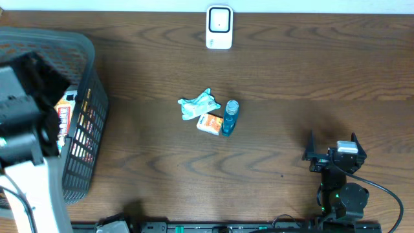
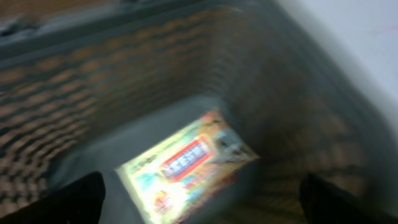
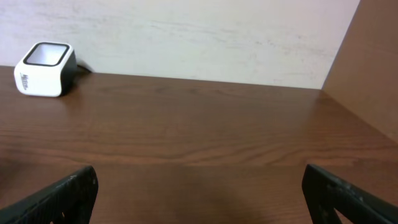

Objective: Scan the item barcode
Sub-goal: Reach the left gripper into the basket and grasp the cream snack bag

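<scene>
My left gripper [image 2: 200, 198] hangs wide and empty over the basket [image 1: 90, 123] — the packet [image 2: 186, 163] lies directly beneath, its long axis slanting across my jaw line. The right gripper [image 1: 332, 145] is well apart.

Blur smears the print on the packet [image 2: 186, 165] inside the basket [image 2: 93, 74] beyond reading. My left fingers [image 2: 68, 199] and right fingers [image 3: 62, 196] show only cropped tips. Overhead, my left arm [image 1: 26, 129] covers part of the basket.

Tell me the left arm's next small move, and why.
Probably lower the left gripper onto the packet lying in the basket and close. Its jaws stand wide and empty above it, and no item sits at the scanner.
</scene>
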